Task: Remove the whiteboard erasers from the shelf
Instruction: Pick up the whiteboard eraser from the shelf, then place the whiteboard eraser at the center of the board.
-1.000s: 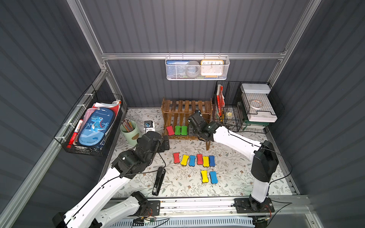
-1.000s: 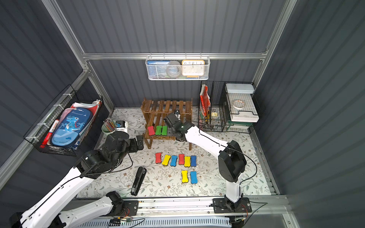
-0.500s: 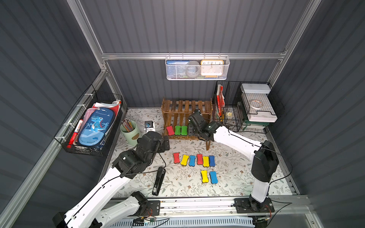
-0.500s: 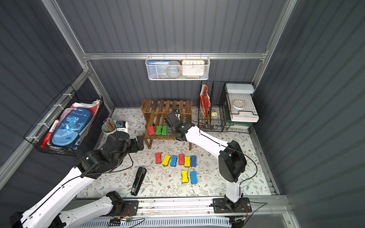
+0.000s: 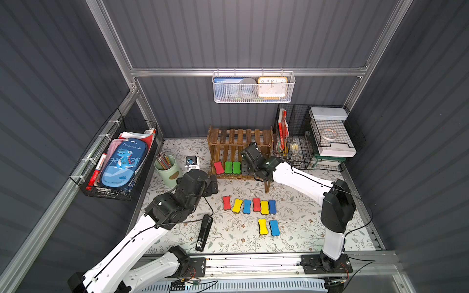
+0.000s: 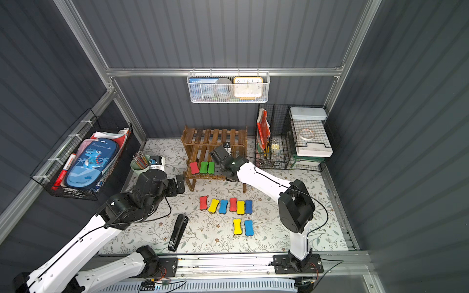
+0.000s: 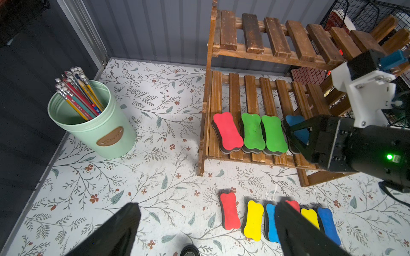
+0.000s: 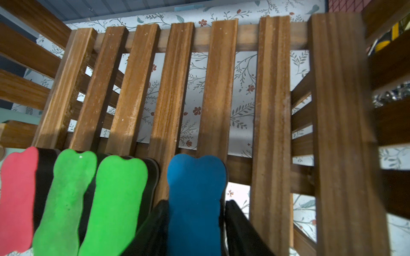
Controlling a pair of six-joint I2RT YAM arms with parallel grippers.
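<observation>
The wooden shelf (image 5: 238, 137) (image 6: 215, 134) stands at the back. Its lower tier (image 7: 250, 88) carries a red eraser (image 5: 218, 168) and two green erasers (image 5: 232, 167) side by side. Just right of them lies a blue eraser (image 8: 195, 199) (image 7: 296, 124). My right gripper (image 8: 196, 212) (image 5: 245, 166) is closing on it, one finger at each long side, and it still rests on the slats. My left gripper (image 7: 204, 221) (image 5: 212, 185) hangs open and empty above the mat, left of the shelf's front leg. Several erasers (image 5: 248, 205) lie on the mat in front.
A green pencil cup (image 5: 166, 170) stands left of the shelf. A black stapler (image 5: 204, 232) lies near the front edge. The black wire-mesh organiser (image 5: 294, 142) is close on the shelf's right. A pair of erasers (image 5: 269, 227) lies nearer the front.
The right gripper's fingers have closed in on the blue eraser. Both arms have stayed almost where they were.
</observation>
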